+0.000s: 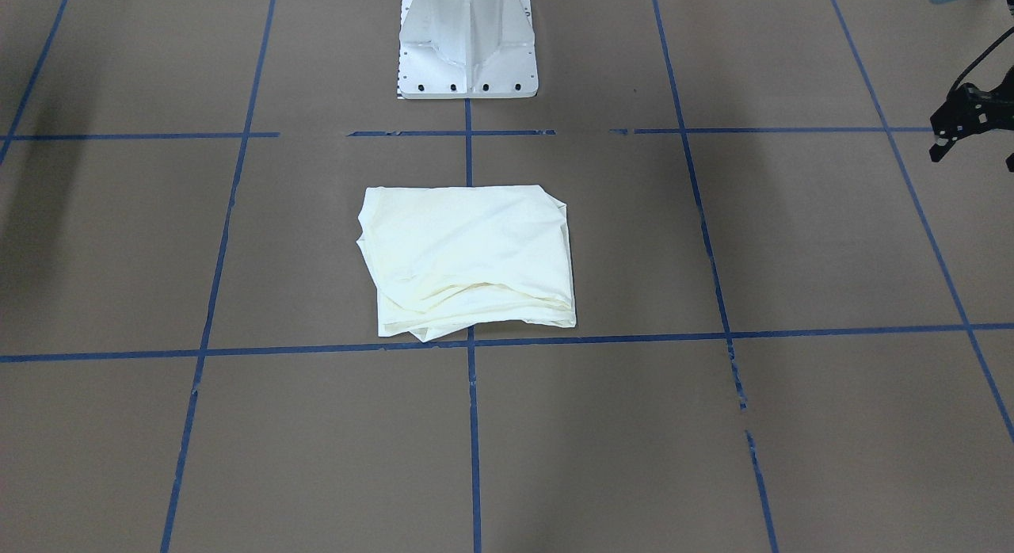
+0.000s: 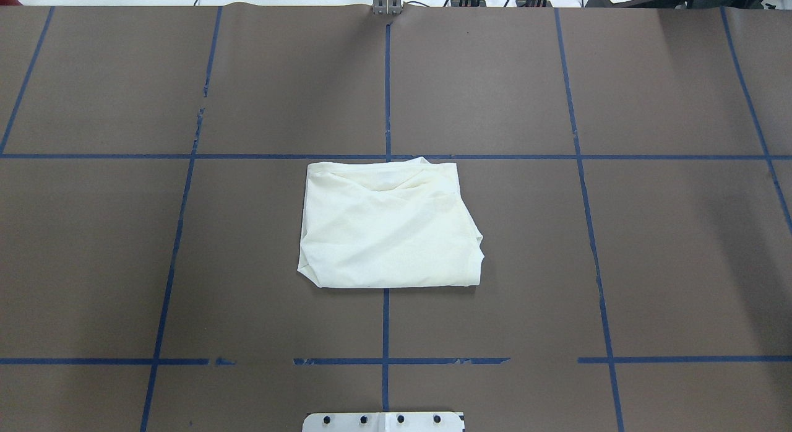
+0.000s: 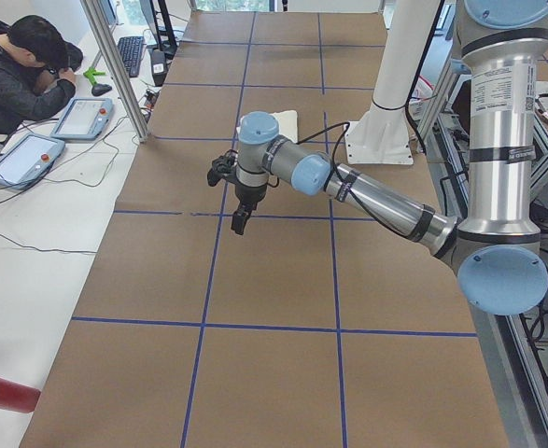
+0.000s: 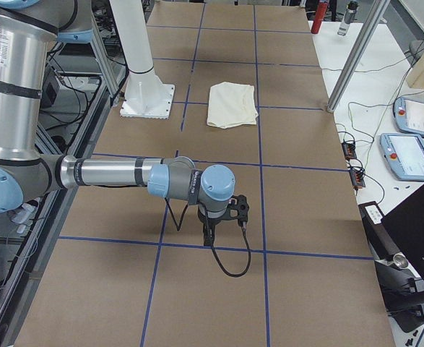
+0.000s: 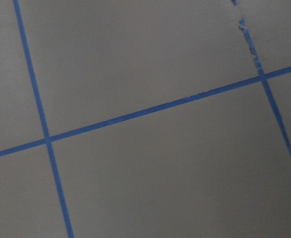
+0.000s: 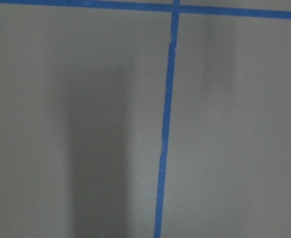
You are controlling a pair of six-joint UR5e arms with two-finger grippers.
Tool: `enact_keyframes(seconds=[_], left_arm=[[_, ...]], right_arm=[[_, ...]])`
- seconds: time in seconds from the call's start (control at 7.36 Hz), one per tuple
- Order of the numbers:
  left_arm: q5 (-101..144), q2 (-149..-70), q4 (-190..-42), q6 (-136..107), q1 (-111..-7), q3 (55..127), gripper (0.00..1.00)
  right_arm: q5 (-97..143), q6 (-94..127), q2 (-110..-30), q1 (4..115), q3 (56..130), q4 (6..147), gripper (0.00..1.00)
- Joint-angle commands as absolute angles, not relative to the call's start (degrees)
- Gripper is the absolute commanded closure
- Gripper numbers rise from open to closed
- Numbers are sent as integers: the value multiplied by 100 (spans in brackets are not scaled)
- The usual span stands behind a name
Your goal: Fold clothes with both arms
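Observation:
The clothes are one cream shirt (image 1: 467,260), folded into a compact rectangle on the brown table, plain side up, just in front of the robot's base. It shows in the overhead view (image 2: 390,228) and small in both side views (image 3: 278,121) (image 4: 232,105). No arm touches it. My left gripper (image 3: 239,222) hangs point-down over bare table far to the shirt's side. Only a cut-off black part of it (image 1: 970,125) shows at the front view's right edge, but the left view shows it open. My right gripper (image 4: 210,238) hangs low over bare table on the other side, open. Both wrist views show only table and tape.
A white pedestal base (image 1: 467,54) stands behind the shirt. Blue tape lines (image 2: 385,324) grid the brown table. A seated person (image 3: 21,70) and teach pendants (image 3: 82,117) are at a side desk. More pendants (image 4: 407,152) lie beyond the table edge.

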State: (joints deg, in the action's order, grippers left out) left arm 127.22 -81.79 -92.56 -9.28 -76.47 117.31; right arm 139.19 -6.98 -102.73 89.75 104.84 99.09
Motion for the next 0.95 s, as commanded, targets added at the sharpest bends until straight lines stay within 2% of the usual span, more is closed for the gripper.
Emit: enact_keyframes(seconds=[0.0,0.14,0.82], left_arm=[[12875,-7630,-9255,-185,-8467,11437,0],[13207,-7585,-9237,-185,-8760,11313,0],[13368,-7734,-9694,-194,-8666,10855,0]], right_arm=[[14063,-729,-10170,9070,10529,9905,0],[14071,-738,-10160,9070,10512,9905,0],[14010,-686,-10169,9070,10652,9905,0]])
